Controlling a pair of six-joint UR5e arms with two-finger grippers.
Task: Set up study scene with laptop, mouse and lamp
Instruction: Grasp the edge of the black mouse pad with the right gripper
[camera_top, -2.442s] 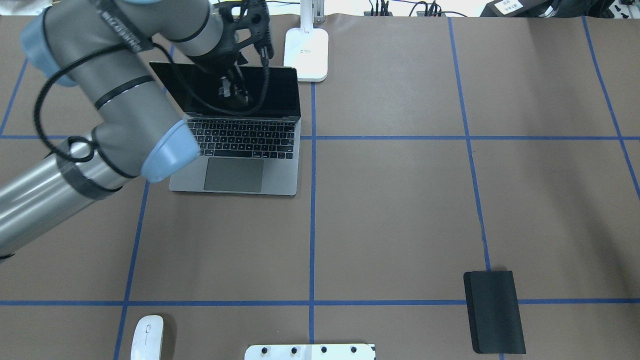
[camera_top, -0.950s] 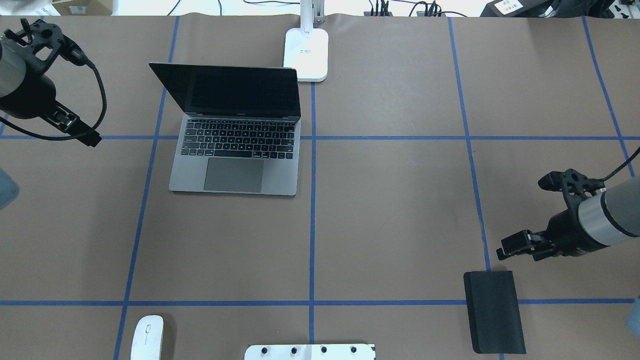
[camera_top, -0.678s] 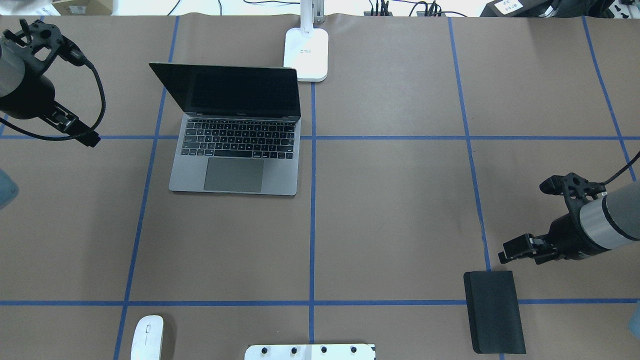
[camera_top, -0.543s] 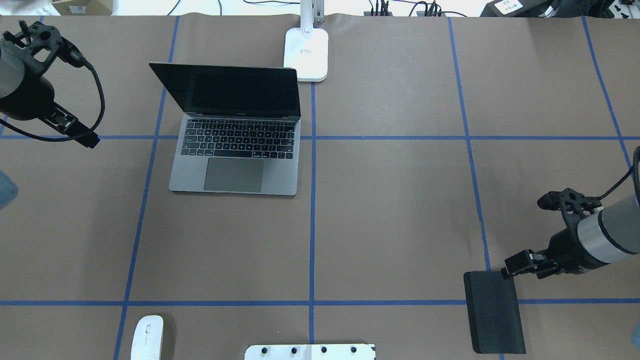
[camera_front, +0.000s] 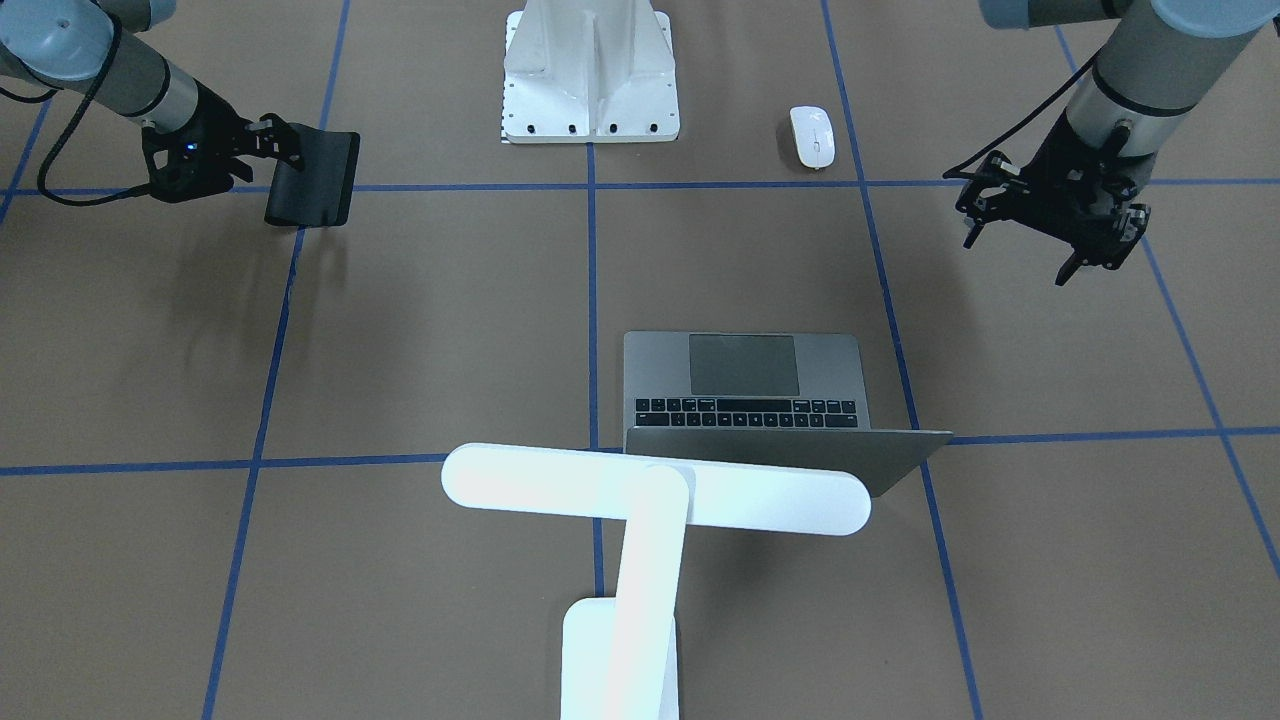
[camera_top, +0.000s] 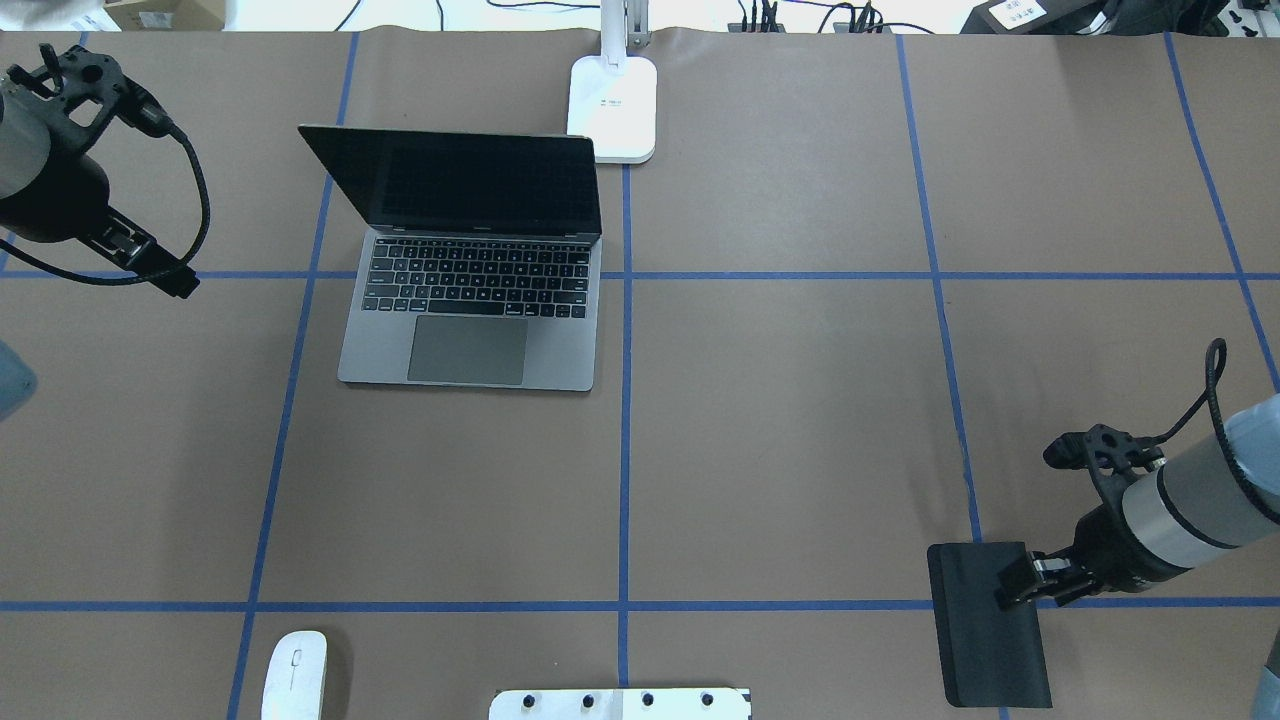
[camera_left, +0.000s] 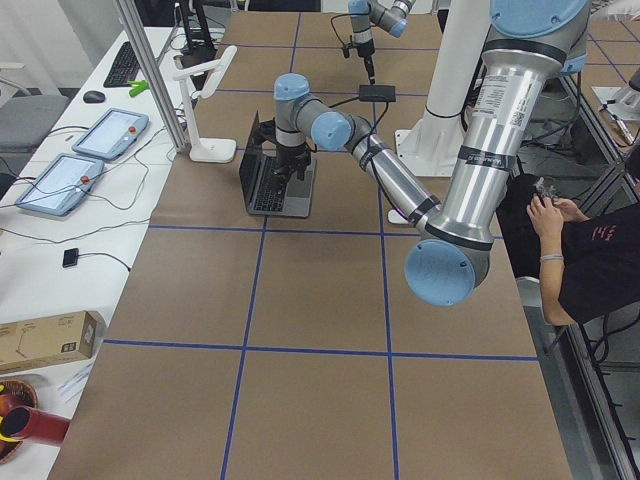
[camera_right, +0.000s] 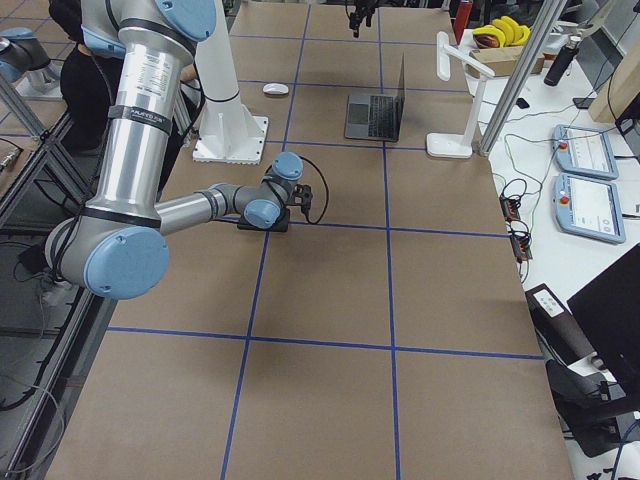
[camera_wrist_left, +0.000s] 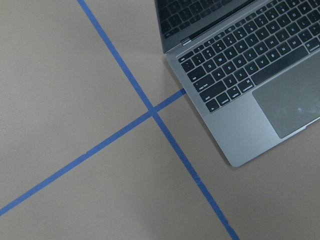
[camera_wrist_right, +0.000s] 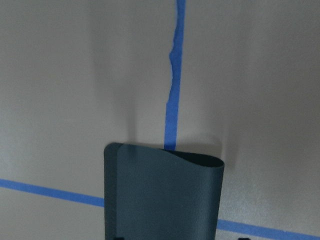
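**Right gripper (camera_top: 1015, 588) dropped to black pad (camera_top: 985, 650)**

Jaws look spread astride its edge, nothing held. Left gripper (camera_front: 1018, 258) hangs wide, empty. Mouse (camera_top: 295, 675) lies well apart, near the pedestal (camera_top: 620, 703). Probably light, glossy and slippery, so pinch low across its flanks.

Wide bare table (camera_top: 780, 430) between laptop (camera_top: 470, 300) and black pad (camera_top: 985, 630); lamp (camera_front: 655, 490) bar hangs behind the raised lid, perhaps overhanging.

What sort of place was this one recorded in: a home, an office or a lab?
Most likely a robotics lab workcell, not a real study. The table is marked with a blue tape grid, a white bolted robot pedestal stands on it, and touch-screen controllers lie on a side bench.
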